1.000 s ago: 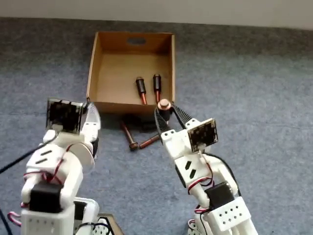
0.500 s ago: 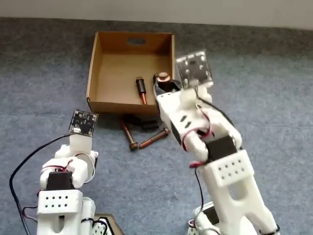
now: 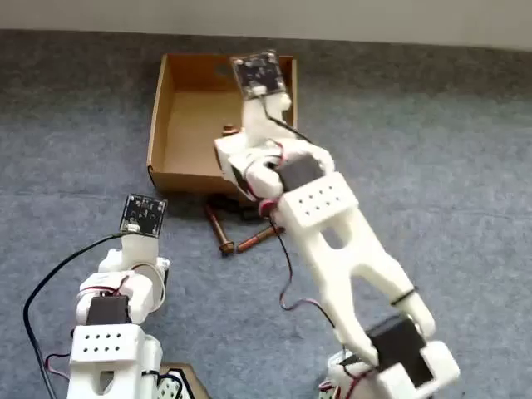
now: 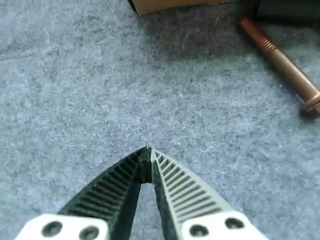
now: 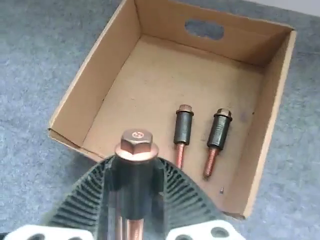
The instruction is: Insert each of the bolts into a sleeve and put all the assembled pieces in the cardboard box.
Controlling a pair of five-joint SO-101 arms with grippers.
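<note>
A sleeved bolt [image 5: 136, 150] is pinched upright in the right gripper [image 5: 136, 167], low in the right wrist view, roughly above the near wall of the cardboard box [image 5: 95, 75]. If it is released here, it could be caught on the rim and tipped outside, or dropped onto the two assembled pieces [image 5: 183, 129] at centre right. The left gripper [image 4: 148, 155] is pressed together, empty, over the carpet [image 4: 75, 75].

The open cardboard box [image 5: 95, 85] holds two sleeved bolts [image 5: 183, 131], copper in black sleeves. They lie side by side, heads toward its handle wall. A third sleeved bolt [image 5: 136, 146] stands upright above the box, gripped by the right gripper [image 5: 135, 172]. Two bare bolts [image 3: 256, 239] lie just outside its front wall.
</note>
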